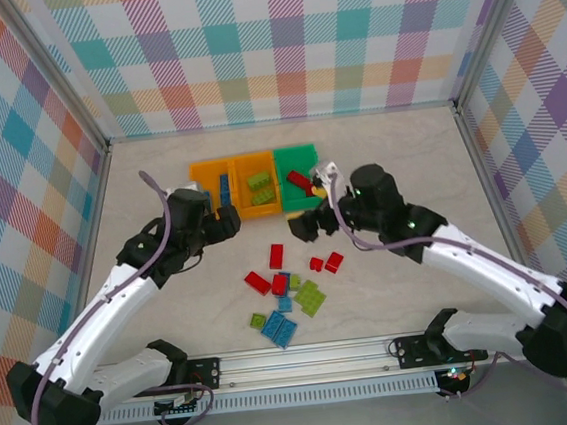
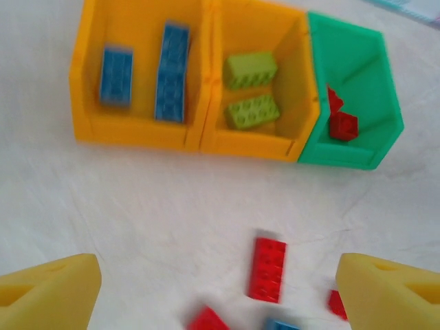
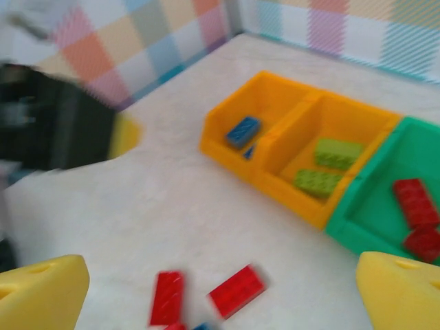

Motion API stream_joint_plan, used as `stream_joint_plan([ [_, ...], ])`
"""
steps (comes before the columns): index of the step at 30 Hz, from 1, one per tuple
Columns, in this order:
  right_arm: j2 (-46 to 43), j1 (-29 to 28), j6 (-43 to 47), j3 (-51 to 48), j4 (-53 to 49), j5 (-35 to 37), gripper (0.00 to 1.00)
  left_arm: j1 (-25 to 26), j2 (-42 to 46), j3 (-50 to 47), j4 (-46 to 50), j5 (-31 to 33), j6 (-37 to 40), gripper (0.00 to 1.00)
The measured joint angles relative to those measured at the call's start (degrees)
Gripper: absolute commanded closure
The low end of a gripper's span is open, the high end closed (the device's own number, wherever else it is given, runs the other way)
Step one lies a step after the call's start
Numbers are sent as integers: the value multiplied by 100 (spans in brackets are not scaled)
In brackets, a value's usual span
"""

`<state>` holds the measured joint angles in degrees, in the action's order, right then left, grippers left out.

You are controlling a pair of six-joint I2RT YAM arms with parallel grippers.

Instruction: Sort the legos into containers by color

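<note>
The top camera looks down from high at the near edge, taking in the whole table (image 1: 408, 150). The left wrist camera faces steeply down, close to the bins (image 2: 206, 141); the right wrist camera sees them obliquely. All three share bins and loose bricks (image 2: 268, 269).

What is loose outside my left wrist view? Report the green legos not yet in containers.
Observer: Lime green legos lie loose on the robot's side of the red lego you can see.
Operator: Report the blue ones.
Observer: The blue legos lie loose right beside those green ones.
Operator: Give me the right gripper's state.
Observer: The right gripper is open and empty, just in front of the green container.
</note>
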<state>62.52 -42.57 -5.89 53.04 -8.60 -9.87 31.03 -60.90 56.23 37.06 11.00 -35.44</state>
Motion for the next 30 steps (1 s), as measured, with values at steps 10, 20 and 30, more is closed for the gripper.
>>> stream_joint_plan([
  [10,-658,0,-205,-625,-885,-1274,0,684,-710,-754,332,-1056,-3141,14],
  [20,-450,0,-208,-610,-1132,-1318,0,1078,-2155,-885,-55,-1403,-3786,23],
  [30,-608,0,-227,-605,-1353,-1322,0,1119,-2826,-883,-319,-1482,-3823,58],
])
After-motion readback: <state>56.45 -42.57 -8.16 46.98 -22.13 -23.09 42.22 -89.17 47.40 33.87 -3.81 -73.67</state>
